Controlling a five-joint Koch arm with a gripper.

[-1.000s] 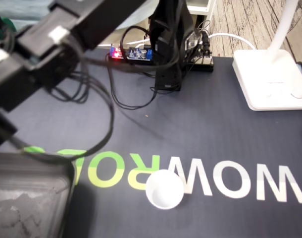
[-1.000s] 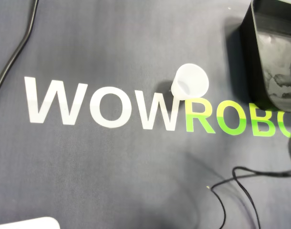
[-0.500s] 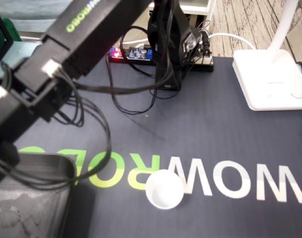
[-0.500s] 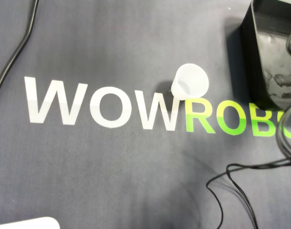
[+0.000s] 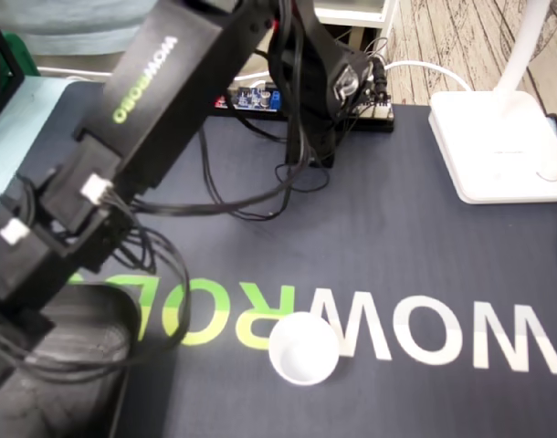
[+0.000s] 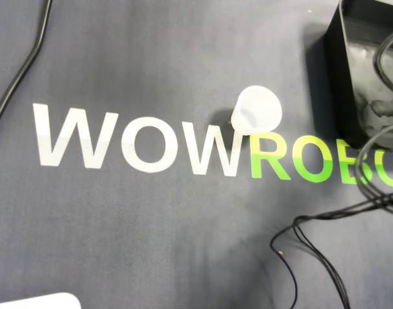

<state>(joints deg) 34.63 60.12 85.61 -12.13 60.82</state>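
Hiding beyond the lower left edge of the fixed view, the gripper is showing neither jaw, so I cannot tell how far it is opening or whether it is holding anything. The black arm [image 5: 141, 119] is leaning down over the black bin [image 6: 334, 77], its cables [image 6: 312, 257] trailing alongside. The white cup [image 5: 303, 348] is standing upright on the mat [image 5: 397, 237], where the white and green lettering meet, apart from the bin.

A dark grey mat [image 5: 379, 246] lettered WOWROBO in white and green covers the bench [image 5: 18, 128], pale teal at the fixed view's left edge; a white lamp base [image 5: 498, 146] sits at the mat's far right corner; beyond lie grey wooden floorboards [image 5: 452, 36] and a white shelf unit [image 5: 361, 11]; shadows fall soft.
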